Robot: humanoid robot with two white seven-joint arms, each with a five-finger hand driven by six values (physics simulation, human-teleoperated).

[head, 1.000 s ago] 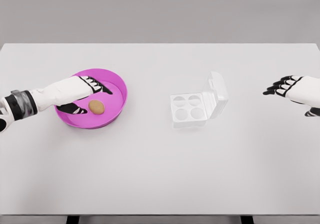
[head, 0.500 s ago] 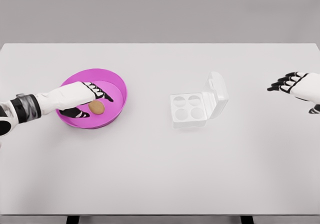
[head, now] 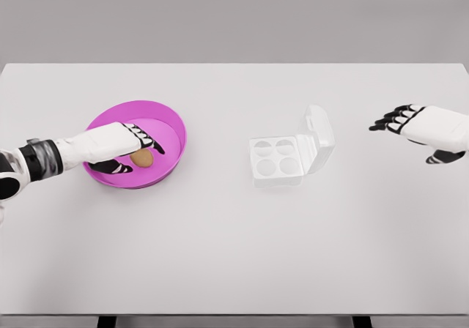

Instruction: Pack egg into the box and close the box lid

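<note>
Reaching into the magenta bowl point(head: 170, 125), the left hand point(head: 110, 143) has its fingers point(head: 146, 139) draped over the top of the egg point(head: 142, 157) and the thumb low on the near side. Fingers look curled around the egg, but whether they are actually touching it is hard to say from this angle; I can't tell if the grip is made.

Egg: small, tan-brown, smooth oval, lying on its side on the bowl floor, directly under the fingertips, partly hidden by them. Only its lower right part shows.

Bowl: round, shallow, bright magenta with a raised rim, sitting flat on the white table point(head: 234, 255).

Box point(head: 277, 162): translucent white, four round cups in a two-by-two grid, all four showing empty. It sits well apart from the left fingers, off to their right. Lid point(head: 316, 138) is hinged on the box's far-right edge and stands up, tilted back, open.

Right hand point(head: 425, 127): hovers above the table to the right of the lid, apart from it, fingers spread and relaxed, pointing toward the box, gripping nothing.
</note>
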